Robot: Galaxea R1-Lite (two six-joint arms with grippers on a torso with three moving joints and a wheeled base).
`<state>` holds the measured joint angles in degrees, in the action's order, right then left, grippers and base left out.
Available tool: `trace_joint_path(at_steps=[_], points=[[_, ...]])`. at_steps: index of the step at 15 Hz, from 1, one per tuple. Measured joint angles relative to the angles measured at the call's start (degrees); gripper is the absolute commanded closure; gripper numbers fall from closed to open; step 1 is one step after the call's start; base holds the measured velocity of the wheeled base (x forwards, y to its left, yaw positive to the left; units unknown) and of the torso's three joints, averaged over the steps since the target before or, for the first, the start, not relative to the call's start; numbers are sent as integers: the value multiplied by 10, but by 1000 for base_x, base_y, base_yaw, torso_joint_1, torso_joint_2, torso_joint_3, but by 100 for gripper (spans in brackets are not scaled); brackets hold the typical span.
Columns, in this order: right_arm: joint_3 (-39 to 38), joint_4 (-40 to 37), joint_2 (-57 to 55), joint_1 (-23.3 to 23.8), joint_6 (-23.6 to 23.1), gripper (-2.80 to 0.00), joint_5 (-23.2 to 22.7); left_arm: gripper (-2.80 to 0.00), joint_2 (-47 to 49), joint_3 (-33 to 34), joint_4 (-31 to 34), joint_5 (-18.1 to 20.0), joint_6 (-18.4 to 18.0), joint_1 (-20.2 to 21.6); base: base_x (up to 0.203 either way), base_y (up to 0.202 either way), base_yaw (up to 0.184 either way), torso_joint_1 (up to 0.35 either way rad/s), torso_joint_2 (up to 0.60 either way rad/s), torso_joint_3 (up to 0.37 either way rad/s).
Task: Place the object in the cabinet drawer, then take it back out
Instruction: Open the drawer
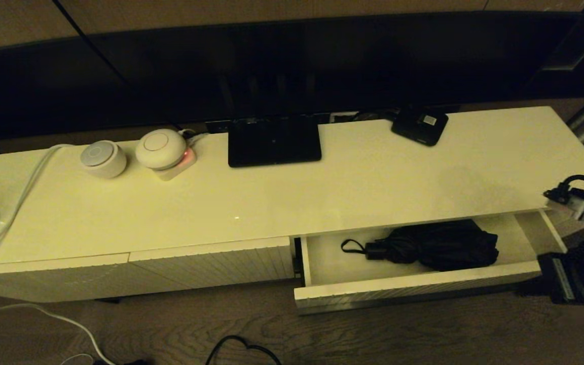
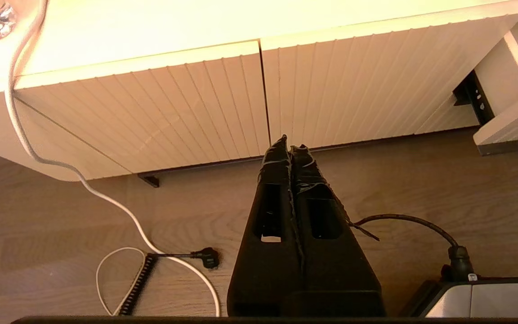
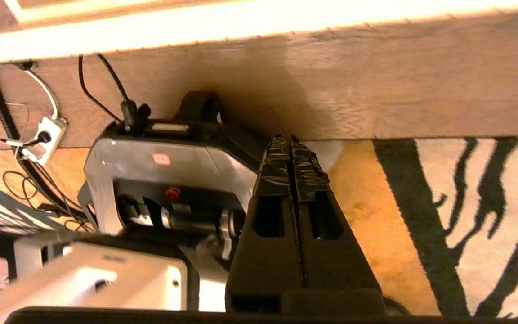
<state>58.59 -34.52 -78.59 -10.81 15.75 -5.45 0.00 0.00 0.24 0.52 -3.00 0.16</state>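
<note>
The black folding umbrella [image 1: 439, 246] lies inside the pulled-out cabinet drawer [image 1: 413, 289], its handle and wrist loop pointing left. A corner of the drawer [image 2: 515, 126] also shows in the left wrist view. My left gripper [image 2: 289, 146] is shut and empty, hanging low over the floor in front of the closed ribbed panels, left of the drawer. My right gripper [image 3: 290, 140] is shut and empty too, down beside the robot base, pointing at the floor. Only the right arm [image 1: 581, 253] shows in the head view, just past the drawer's right end.
On the cabinet top stand a flat black stand [image 1: 274, 141], a small black box [image 1: 420, 124], two round white devices [image 1: 103, 158] and a trailing white cable [image 1: 13, 213]. Closed ribbed panels [image 1: 211, 263] adjoin the drawer. Cables [image 2: 169, 256] lie on the floor; a patterned rug [image 3: 479, 216] lies beside the base.
</note>
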Motion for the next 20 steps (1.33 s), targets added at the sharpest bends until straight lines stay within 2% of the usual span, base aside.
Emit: trace_joint_path(at_steps=[3,5,12,14,18,20], points=[[8,60,-63,-17,40,0,11,0,0,0,0,0,0,0,0,0,0,0,0,0],[12,101,-102,-27,60,0,38,0,0,0,0,0,0,0,0,0,0,0,0,0],[6,185,-153,-30,63,0,83,0,0,0,0,0,0,0,0,0,0,0,0,0],[-7,211,-155,-30,61,0,86,0,0,0,0,0,0,0,0,0,0,0,0,0],[-47,321,-153,-35,56,0,87,0,0,0,0,0,0,0,0,0,0,0,0,0],[-53,321,-155,-35,56,0,87,0,0,0,0,0,0,0,0,0,0,0,0,0]])
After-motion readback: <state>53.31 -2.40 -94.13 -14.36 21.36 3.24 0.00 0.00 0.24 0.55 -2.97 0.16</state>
